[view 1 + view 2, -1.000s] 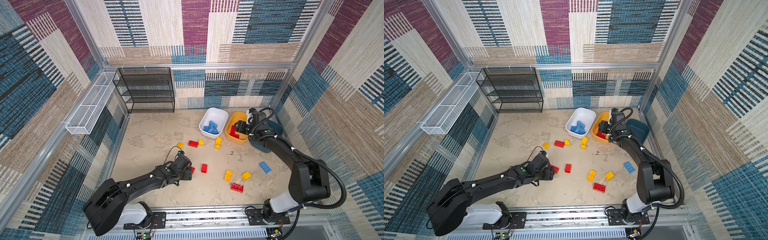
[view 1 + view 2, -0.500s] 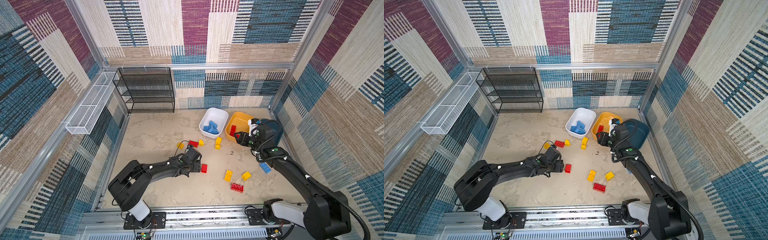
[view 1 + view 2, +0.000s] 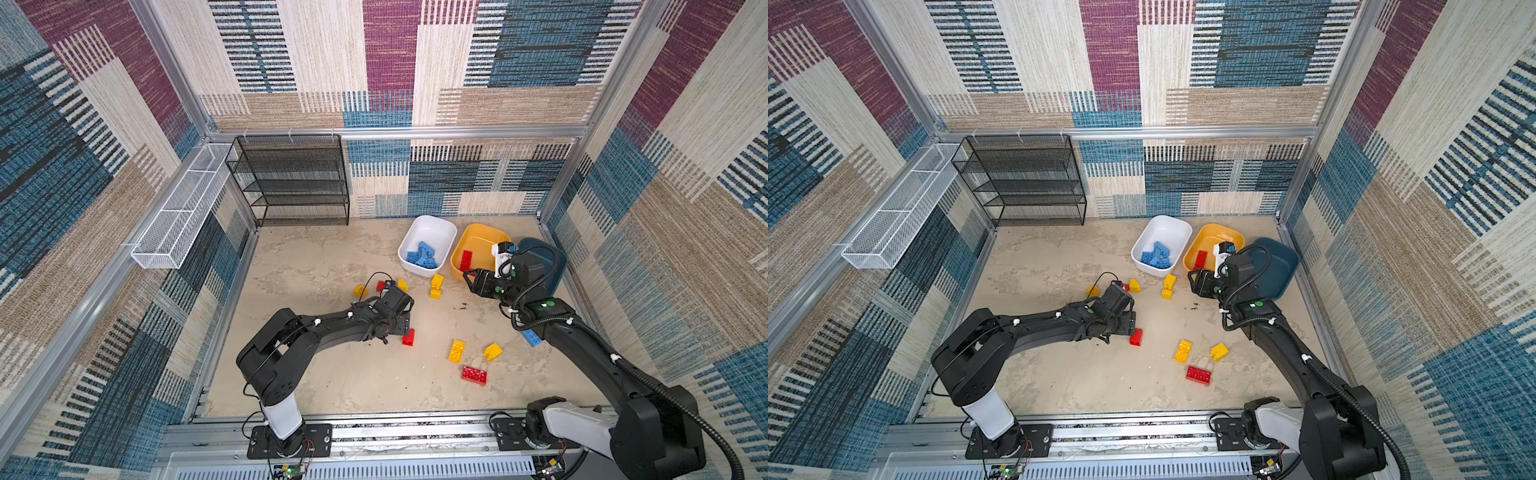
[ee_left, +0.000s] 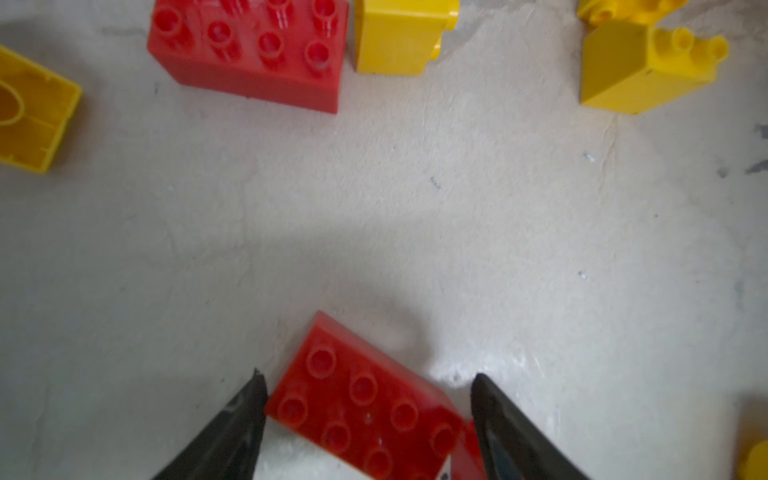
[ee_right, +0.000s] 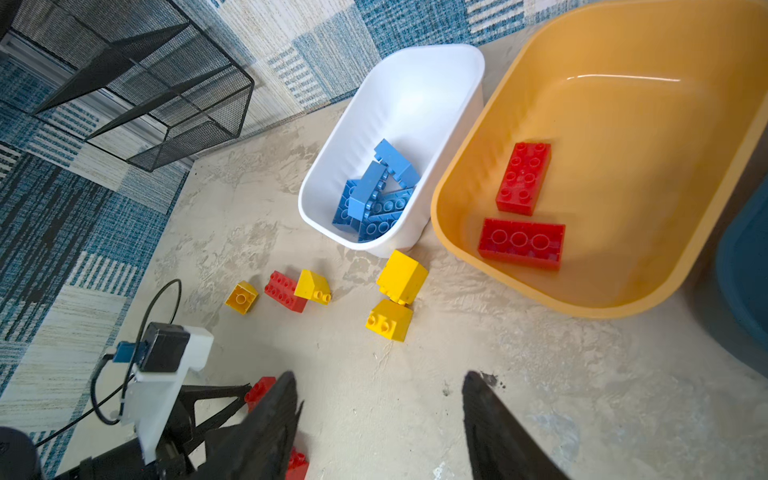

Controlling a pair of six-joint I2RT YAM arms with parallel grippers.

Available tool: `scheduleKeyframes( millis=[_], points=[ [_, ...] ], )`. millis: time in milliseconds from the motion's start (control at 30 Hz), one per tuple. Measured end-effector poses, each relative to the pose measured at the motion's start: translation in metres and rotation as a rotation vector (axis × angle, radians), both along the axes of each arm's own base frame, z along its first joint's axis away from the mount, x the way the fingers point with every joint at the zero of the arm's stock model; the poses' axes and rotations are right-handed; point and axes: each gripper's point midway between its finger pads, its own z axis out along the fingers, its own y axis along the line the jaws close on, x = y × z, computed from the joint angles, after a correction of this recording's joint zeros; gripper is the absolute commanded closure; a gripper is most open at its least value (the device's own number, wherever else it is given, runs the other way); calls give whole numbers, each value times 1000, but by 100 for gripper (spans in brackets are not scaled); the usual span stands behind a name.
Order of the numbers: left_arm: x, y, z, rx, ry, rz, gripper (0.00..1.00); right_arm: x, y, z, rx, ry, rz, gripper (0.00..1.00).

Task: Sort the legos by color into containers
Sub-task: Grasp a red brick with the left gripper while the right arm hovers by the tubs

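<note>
In the left wrist view my left gripper (image 4: 365,380) is closed on a red lego low over the floor. The red lego (image 4: 361,411) is held between its fingers, one finger at each end of the brick. In both top views a red lego (image 3: 408,337) (image 3: 1136,337) shows by that gripper (image 3: 400,326). My right gripper (image 5: 380,382) (image 3: 471,280) hangs open and empty over the floor in front of the yellow-orange tub (image 3: 478,232), which holds two red legos (image 5: 523,178). The white tub (image 3: 440,226) holds blue legos (image 3: 422,255). The teal tub (image 3: 557,266) stands at the right.
Loose yellow legos (image 3: 436,286) (image 3: 456,351) (image 3: 493,351), a red one (image 3: 474,375) and a blue one (image 3: 531,336) under the right arm lie on the floor. More yellow and red bricks (image 3: 360,290) sit beyond the left gripper. A black wire rack (image 3: 291,183) and white wire basket (image 3: 183,216) line the back left.
My right gripper has drawn back from over the yellow-orange tub to the floor in front of it. My left gripper has picked up the red lego and moved right, its jaws closed on it.
</note>
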Motion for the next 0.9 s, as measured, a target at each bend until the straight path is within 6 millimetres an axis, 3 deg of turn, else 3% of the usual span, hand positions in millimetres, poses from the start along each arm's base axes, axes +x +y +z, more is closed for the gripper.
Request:
scheduleKeyframes(
  millis=[300, 433, 633, 767, 900],
  points=[
    [14, -18, 0, -5, 6, -13, 23, -6, 0, 3, 4, -15, 5, 35],
    [15, -22, 15, -23, -14, -24, 24, -8, 1, 5, 6, -20, 10, 36],
    [10, -6, 48, -15, -74, -18, 28, -11, 2, 6, 8, -20, 17, 36],
    [-3, 9, 38, 25, -54, -11, 30, -14, 3, 7, 8, -23, 19, 37],
    [-8, 11, 21, 64, -18, -10, 33, -16, 5, 4, 6, -11, 27, 37]
  ],
)
